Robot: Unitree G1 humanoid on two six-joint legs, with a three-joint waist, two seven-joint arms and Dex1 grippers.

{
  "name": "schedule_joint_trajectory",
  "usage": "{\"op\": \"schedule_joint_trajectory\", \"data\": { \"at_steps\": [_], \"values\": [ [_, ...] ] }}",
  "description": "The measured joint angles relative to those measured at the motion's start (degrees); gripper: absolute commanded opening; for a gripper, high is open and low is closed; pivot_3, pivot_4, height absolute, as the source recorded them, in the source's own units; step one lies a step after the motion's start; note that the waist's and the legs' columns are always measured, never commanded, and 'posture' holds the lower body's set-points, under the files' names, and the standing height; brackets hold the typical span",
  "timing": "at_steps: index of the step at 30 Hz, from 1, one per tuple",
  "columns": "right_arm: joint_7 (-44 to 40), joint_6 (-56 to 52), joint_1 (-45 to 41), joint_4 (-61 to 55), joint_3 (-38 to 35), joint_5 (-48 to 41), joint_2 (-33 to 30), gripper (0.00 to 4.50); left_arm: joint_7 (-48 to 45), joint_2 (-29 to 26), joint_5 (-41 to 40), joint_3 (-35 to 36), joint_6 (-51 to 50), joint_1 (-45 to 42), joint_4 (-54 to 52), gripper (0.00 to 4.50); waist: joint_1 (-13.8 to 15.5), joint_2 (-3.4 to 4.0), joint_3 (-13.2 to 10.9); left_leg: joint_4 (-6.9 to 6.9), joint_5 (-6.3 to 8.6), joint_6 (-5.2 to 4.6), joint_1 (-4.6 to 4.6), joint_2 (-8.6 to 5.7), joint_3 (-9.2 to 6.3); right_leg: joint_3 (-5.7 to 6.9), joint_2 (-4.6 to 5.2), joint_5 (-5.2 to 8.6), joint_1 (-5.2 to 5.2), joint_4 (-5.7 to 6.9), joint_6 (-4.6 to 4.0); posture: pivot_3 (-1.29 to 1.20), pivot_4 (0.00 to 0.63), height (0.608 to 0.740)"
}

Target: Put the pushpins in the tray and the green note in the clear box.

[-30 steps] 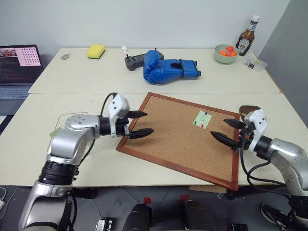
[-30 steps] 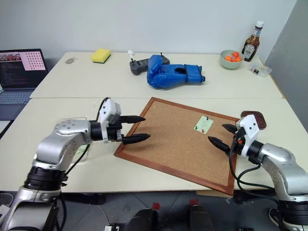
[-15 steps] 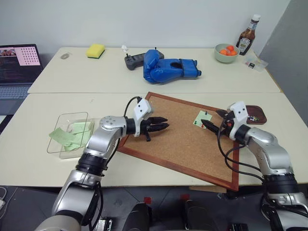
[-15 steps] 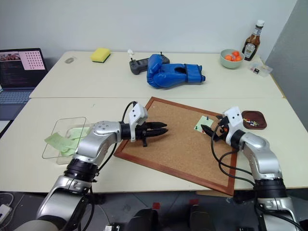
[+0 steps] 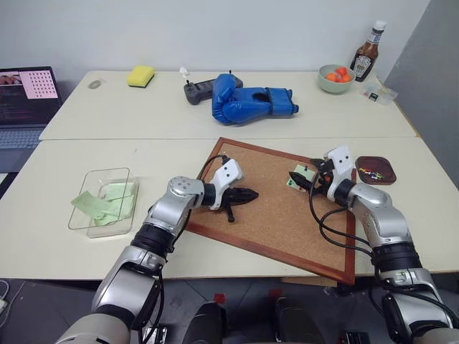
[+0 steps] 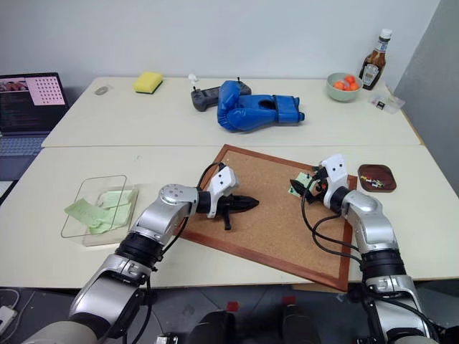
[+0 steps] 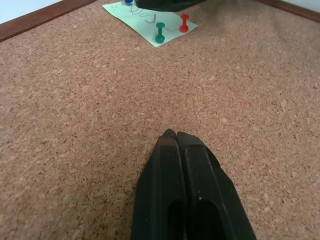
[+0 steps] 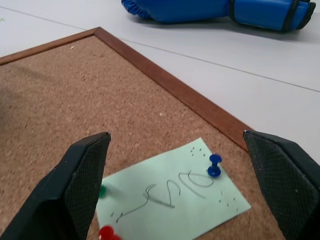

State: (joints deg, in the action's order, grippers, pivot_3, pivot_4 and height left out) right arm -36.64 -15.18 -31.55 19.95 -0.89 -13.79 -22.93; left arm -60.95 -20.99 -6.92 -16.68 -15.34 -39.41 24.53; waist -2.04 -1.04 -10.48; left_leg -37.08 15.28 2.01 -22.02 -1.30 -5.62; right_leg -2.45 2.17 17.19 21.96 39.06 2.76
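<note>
the left claw point(image 7: 172, 136) has snapped closed, empty, over the brown cork board point(image 5: 265, 215). the right claw point(image 8: 175, 170) has advanced, wide open, straddling the pale green paper note point(image 8: 172, 197) pinned by small plastic-headed pushpins point(image 7: 171, 29); a pin pull looks next.

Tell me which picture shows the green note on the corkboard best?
The right wrist view: the green note is close, with its scribble and blue pin clear. The left wrist view shows it farther off with green and red pins. Both eye views show it as a tiny slip beside the right gripper.
</note>
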Motion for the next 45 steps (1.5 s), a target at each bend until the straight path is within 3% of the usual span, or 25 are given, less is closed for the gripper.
{"op": "schedule_joint_trajectory", "data": {
  "at_steps": [3,6,11,25,35,45],
  "values": [
    [0.0,0.7,-1.5,3.1,0.0,0.4,0.8,4.5,0.0,0.0,0.3,0.0,-0.5,0.0,-0.5,0.03,0.0,0.01,0.0,0.0,-0.01,0.0,0.01,0.0,-0.01,0.0,0.0,0.0,-0.01,0.02,0.0,0.0,0.15,0.74],
    [0.1,1.0,-2.5,5.8,-0.1,0.7,1.0,4.01,0.1,-0.2,0.5,0.0,-1.3,0.4,-1.9,0.0,0.0,0.01,0.0,0.0,-0.01,0.0,0.0,-0.01,0.0,-0.01,0.01,0.0,-0.01,0.01,0.0,0.0,0.15,0.74],
    [0.3,2.4,-3.3,9.0,-0.3,1.2,1.0,2.82,0.1,-0.7,0.5,0.0,-2.9,0.9,-3.8,0.0,0.0,0.01,0.0,0.01,-0.01,0.01,0.0,-0.01,0.0,-0.01,0.02,0.0,0.0,0.01,0.0,0.0,0.15,0.74],
    [0.3,4.9,-3.5,10.6,-0.3,1.4,1.0,0.07,0.6,-1.1,1.0,-0.1,-3.0,1.0,-4.0,0.0,-0.3,0.01,0.0,-0.02,-0.04,0.0,0.03,0.0,0.0,-0.01,0.01,-0.01,0.0,0.06,0.0,0.0,0.15,0.74],
    [0.5,5.1,-3.0,10.0,-1.0,1.7,0.8,0.07,1.4,-0.6,3.0,-1.5,-1.8,-0.9,-1.4,0.0,-0.2,0.08,0.0,-0.02,-0.16,-0.07,0.16,-0.04,-0.06,0.03,0.02,-0.09,-0.2,0.09,0.06,0.0,0.15,0.74],
    [1.9,-3.7,-0.5,-9.4,-5.2,-4.0,-0.3,0.07,1.9,0.1,3.1,-1.6,-1.8,-1.2,-0.4,0.0,0.1,0.15,0.1,-0.05,-0.16,-0.07,0.19,-0.04,-0.13,0.08,0.02,-0.09,-0.29,0.05,0.07,0.0,0.15,0.74]
  ]
}}
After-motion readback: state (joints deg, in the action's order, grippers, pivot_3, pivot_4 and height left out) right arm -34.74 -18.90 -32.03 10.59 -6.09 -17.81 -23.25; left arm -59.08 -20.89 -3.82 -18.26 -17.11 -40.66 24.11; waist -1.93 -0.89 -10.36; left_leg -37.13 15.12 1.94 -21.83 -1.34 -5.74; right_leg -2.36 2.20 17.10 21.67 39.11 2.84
